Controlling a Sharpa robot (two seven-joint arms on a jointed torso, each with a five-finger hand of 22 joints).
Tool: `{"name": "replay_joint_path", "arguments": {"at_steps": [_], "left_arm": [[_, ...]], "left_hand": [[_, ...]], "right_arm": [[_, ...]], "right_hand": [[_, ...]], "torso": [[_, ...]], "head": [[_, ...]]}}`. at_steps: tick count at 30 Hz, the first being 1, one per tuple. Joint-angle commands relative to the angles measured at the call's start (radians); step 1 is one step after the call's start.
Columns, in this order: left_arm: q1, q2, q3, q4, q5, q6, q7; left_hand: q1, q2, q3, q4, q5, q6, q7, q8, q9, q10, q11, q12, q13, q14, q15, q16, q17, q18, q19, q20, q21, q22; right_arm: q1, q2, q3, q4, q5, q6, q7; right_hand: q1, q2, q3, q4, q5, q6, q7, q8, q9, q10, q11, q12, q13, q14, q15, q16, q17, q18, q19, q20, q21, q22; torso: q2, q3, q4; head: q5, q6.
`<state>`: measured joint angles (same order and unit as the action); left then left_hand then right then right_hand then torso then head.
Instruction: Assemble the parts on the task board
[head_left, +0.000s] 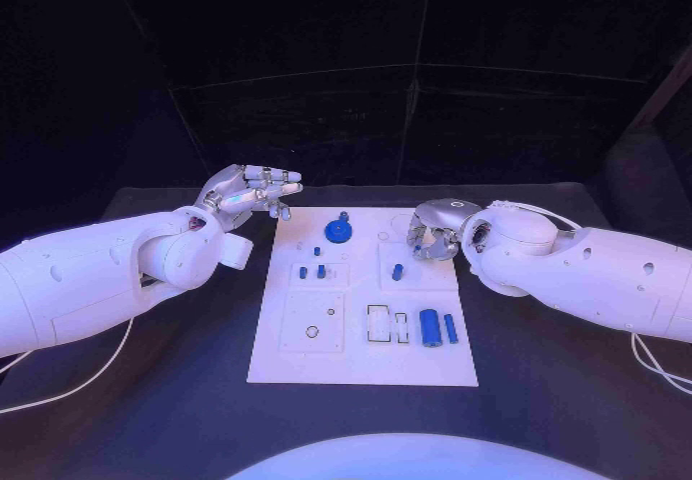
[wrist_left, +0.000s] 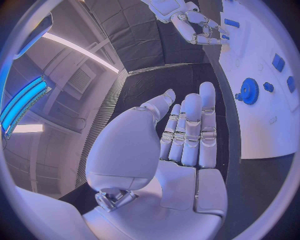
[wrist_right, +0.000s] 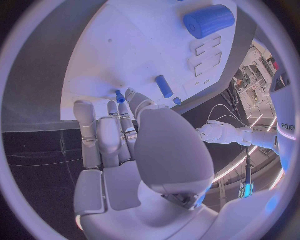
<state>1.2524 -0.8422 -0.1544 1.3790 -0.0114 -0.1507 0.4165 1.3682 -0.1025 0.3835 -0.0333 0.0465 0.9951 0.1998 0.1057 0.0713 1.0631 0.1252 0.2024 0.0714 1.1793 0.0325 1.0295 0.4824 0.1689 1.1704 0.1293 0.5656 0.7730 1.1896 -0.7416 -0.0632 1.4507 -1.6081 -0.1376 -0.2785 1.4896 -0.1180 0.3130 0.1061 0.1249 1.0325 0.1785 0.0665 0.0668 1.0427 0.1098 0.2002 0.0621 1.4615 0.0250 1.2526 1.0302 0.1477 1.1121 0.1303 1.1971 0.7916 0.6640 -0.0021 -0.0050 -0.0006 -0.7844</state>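
1. Your left hand (head_left: 254, 190) hovers off the far-left corner of the task board (head_left: 361, 370), fingers straight and side by side with nothing in them; treat it as free.
2. Your right hand (head_left: 437, 229) sits over the board's far-right part, fingers curled downward. In the right wrist view its fingertips (wrist_right: 129, 95) lie right beside a small blue peg (wrist_right: 120, 96), but you cannot tell whether they pinch it or merely touch it.
3. The parts are spread on the board: a blue gear (head_left: 339, 232) at the far middle, small pegs (head_left: 310, 271) left of centre, and a blue cylinder (head_left: 430, 327) with a slim blue bar (head_left: 451, 329) just beside it on the near right.
4. Expect every piece to be light, rigid plastic with a smooth, fairly slippery skin. None looks fragile, yet they will skid or roll if nudged.
5. Take the cylinder across its round flanks near mid-length, since it will roll. Take the gear by its rim, pressing on opposite teeth.
6. Pinch pegs at the upper end, keeping them upright for their holes.
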Motion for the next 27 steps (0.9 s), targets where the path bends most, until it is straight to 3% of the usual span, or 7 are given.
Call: {"name": "replay_joint_path", "arguments": {"at_steps": [1,13,27], "left_arm": [[0.001,0.002,0.001,0.0,0.0,0.012,0.002],[0.001,0.003,0.001,-0.002,0.0,0.013,0.001],[0.001,0.003,0.001,-0.002,0.0,0.014,-0.002]], "left_hand": [[0.01,0.004,-0.004,0.0,0.004,-0.007,0.0,0.0,-0.001,-0.007,0.0,0.007,0.0,-0.006,0.003,-0.002,-0.001,0.013,-0.007,0.002,-0.004,-0.002],[0.01,0.004,-0.004,0.0,0.004,-0.007,0.0,0.0,-0.001,-0.007,0.0,0.007,0.0,-0.006,0.003,-0.002,-0.001,0.013,-0.007,0.002,-0.004,-0.002],[0.012,0.004,-0.004,-0.002,0.004,-0.008,0.0,0.001,-0.001,-0.008,0.0,0.008,0.0,-0.007,0.002,-0.002,-0.002,0.013,-0.007,0.002,-0.005,-0.002]], "right_arm": [[0.001,0.001,0.0,-0.002,-0.006,0.017,0.009],[-0.001,0.004,0.0,-0.007,-0.011,0.039,0.002],[-0.002,0.01,0.0,-0.016,-0.025,0.035,-0.004]], "right_hand": [[0.015,-0.001,0.013,-0.003,-0.001,0.01,-0.001,0.004,0.001,0.01,0.0,-0.003,0.0,0.009,-0.002,0.005,0.001,-0.001,0.012,-0.002,0.007,0.007],[0.03,0.007,0.088,-0.031,-0.027,0.025,-0.004,0.003,0.001,0.042,-0.005,-0.011,0.0,0.013,-0.007,0.012,0.011,-0.007,0.031,-0.007,0.032,0.041],[0.022,0.01,0.12,-0.041,-0.032,0.033,-0.006,0.003,0.001,0.056,-0.007,-0.015,0.0,0.016,-0.009,0.017,0.017,-0.009,0.036,-0.009,0.042,0.054]], "torso": [[0.0,0.0003,0.0007],[-0.001,0.0002,0.0006],[-0.001,-0.0001,-0.001]], "head": [[0.0,-0.002],[-0.001,-0.005],[0.0,-0.004]]}}
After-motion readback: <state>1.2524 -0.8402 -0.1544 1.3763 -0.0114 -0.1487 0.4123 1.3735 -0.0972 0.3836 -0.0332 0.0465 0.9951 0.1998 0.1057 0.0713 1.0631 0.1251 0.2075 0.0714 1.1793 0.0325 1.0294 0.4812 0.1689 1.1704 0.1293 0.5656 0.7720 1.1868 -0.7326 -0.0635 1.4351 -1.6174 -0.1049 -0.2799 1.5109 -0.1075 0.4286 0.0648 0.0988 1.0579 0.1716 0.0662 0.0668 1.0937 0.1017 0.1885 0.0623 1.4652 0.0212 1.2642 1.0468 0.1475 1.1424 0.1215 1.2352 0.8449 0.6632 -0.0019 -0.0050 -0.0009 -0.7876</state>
